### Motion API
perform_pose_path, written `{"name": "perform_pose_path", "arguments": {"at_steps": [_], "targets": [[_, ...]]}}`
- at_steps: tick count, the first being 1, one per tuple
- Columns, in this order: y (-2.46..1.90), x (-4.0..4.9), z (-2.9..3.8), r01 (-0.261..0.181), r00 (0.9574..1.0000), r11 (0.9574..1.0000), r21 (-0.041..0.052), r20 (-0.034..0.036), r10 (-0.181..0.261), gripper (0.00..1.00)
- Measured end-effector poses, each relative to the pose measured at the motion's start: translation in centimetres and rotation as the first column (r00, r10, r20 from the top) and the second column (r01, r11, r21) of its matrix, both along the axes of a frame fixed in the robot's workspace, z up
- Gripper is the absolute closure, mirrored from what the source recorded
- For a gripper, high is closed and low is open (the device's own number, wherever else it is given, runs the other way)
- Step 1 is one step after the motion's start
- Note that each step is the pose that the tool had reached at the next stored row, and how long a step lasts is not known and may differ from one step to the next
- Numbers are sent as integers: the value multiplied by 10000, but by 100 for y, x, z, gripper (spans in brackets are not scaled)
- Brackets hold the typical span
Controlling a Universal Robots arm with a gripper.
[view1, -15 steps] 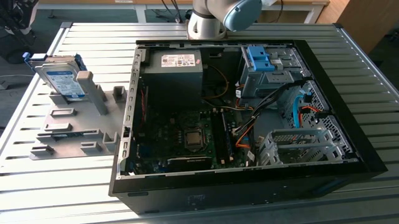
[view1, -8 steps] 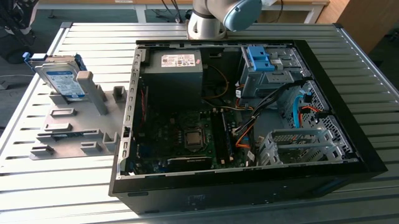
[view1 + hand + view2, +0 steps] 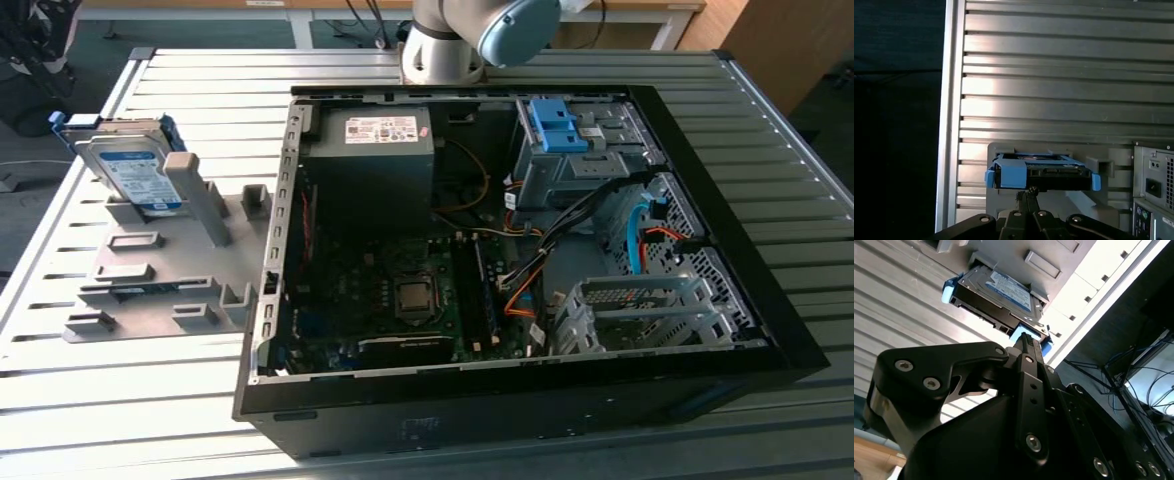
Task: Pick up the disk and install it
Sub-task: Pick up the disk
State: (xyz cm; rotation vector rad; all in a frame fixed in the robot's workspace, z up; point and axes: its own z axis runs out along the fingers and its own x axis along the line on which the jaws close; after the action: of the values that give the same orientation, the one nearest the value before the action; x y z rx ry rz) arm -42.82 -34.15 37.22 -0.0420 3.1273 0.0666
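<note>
Pick-up stage: the gripper point(image 3: 1029, 191), fingers pressed together and empty, faces the disk point(image 3: 1041, 172), which is propped in its grey holder point(image 3: 147, 270). Grasping it likely calls for spreading them first.

disk point(image 3: 131, 170): silver metal, glossy paper label, blue plastic frame | table point(image 3: 200, 80): ribbed bare metal | fixture point(image 3: 147, 290): matt grey

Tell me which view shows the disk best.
The second wrist view: the disk shows its labelled face, one long side and the blue carrier frame at both ends. The exterior view shows its label too, standing in the grey holder at that view's left. The first wrist view shows it edge-on, blue frame foremost.
</note>
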Motion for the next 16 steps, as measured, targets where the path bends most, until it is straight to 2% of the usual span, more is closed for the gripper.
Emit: {"name": "perform_pose_path", "arguments": {"at_steps": [4,7,12,16], "targets": [[0,0,0,-492,9988,9988,0,1,492,89],[0,0,0,-904,9959,9959,0,1,904,89],[0,0,-1,-1535,9882,9882,0,1,1535,89],[0,0,-1,-1998,9798,9798,-1,1,1998,89]]}}
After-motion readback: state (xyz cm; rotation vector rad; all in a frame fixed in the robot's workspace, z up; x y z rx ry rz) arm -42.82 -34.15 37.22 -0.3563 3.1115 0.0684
